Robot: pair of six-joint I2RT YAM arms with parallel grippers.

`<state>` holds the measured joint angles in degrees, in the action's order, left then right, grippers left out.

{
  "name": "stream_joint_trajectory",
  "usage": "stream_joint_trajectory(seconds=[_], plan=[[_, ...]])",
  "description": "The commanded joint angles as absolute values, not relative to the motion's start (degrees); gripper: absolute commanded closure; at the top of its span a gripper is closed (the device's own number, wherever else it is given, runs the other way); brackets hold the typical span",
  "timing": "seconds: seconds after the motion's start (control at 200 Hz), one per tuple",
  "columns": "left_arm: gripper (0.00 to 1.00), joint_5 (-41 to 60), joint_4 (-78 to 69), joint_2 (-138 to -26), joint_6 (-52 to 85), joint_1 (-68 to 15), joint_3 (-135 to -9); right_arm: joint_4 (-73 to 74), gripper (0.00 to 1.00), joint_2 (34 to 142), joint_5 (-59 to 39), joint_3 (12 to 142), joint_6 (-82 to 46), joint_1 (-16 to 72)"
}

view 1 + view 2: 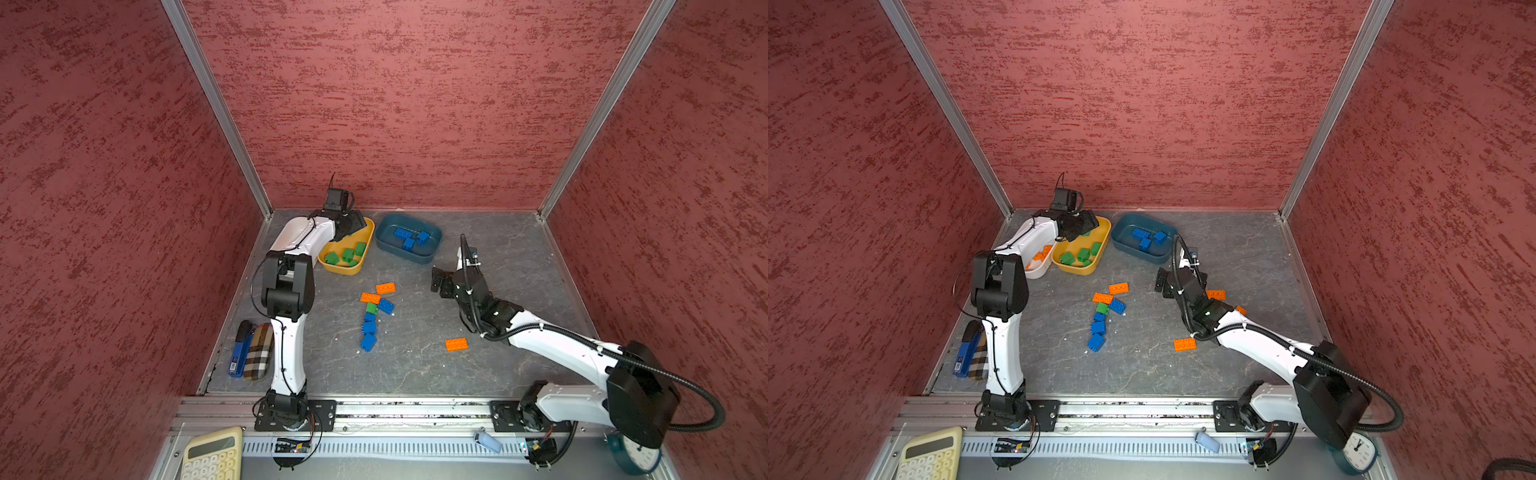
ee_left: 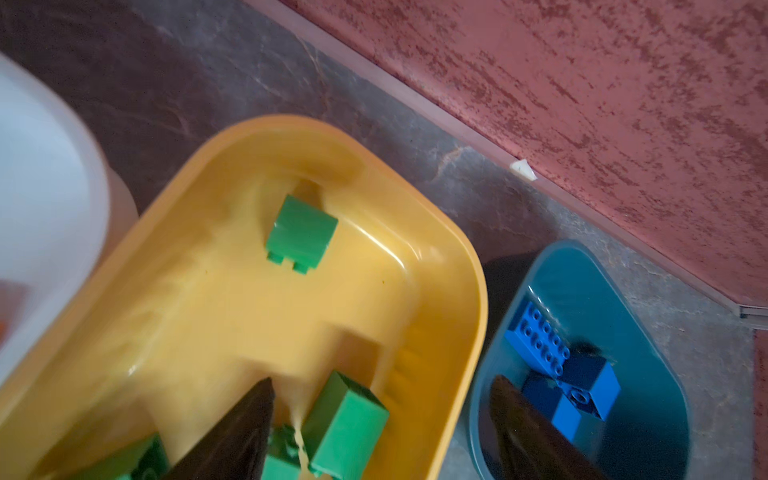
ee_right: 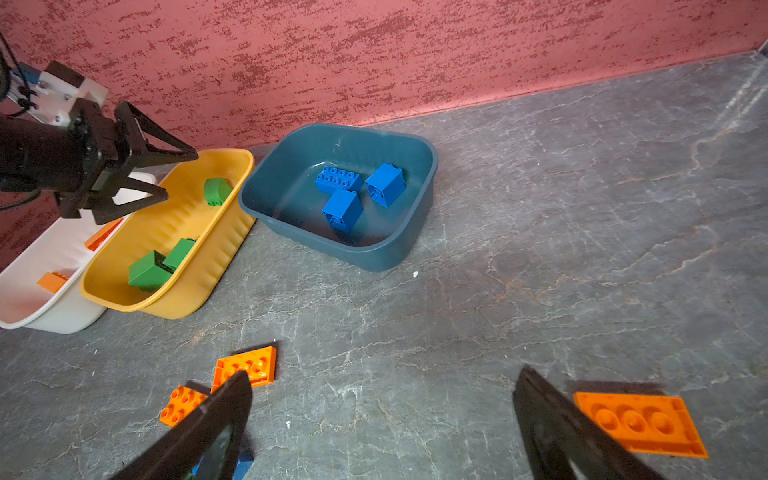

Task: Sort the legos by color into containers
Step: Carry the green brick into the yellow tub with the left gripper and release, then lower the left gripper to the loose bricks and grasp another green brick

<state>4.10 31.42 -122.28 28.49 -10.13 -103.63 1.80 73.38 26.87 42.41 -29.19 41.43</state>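
My left gripper (image 1: 353,224) (image 2: 382,384) hangs open over the back end of the mustard yellow tub (image 1: 341,269) (image 2: 478,291), holding nothing. Several green legos (image 1: 347,254) lie in that tub, one (image 2: 301,235) alone at its far end. The teal tub (image 1: 409,258) (image 3: 374,253) holds three blue legos (image 3: 357,191). The white tub (image 1: 1038,272) (image 3: 62,320) holds orange ones (image 3: 52,281). My right gripper (image 1: 436,282) (image 3: 384,372) stands open above bare table. Loose orange, green and blue legos (image 1: 370,316) lie mid-table. Another orange one (image 1: 456,344) lies apart.
A blue stapler (image 1: 239,353) and a plaid case (image 1: 258,352) lie by the left wall next to my left arm. A calculator (image 1: 212,455) and a clock (image 1: 1358,451) sit on the front ledge. Red walls close three sides.
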Motion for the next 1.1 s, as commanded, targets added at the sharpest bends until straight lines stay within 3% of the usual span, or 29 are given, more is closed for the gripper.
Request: stream_joint_trajectory(seconds=[0.0,0.135,0.306,0.506,0.862,1.092], plan=[[0.08,2.8,33.8,-114.3,25.4,-13.1,-99.6,0.5,0.01,72.4,28.4,41.6,-30.1,41.5],[0.00,-0.1,34.8,-105.3,23.0,-18.0,-89.8,1.1,0.01,72.3,28.8,41.3,-30.1,41.5],[0.01,-3.6,40.9,-98.7,21.0,-24.0,-81.1,2.2,0.01,72.9,29.0,41.0,-30.0,41.5],[0.00,8.3,43.6,-95.8,16.0,-26.8,-72.9,2.4,0.01,74.3,28.6,41.8,-29.5,41.5],[0.26,10.1,47.6,-100.4,14.1,-27.3,-69.6,1.6,0.01,75.7,28.3,42.5,-29.6,41.5],[0.29,10.3,46.5,-102.2,12.5,-27.6,-68.5,0.7,0.01,75.9,28.7,42.6,-29.9,41.5]])
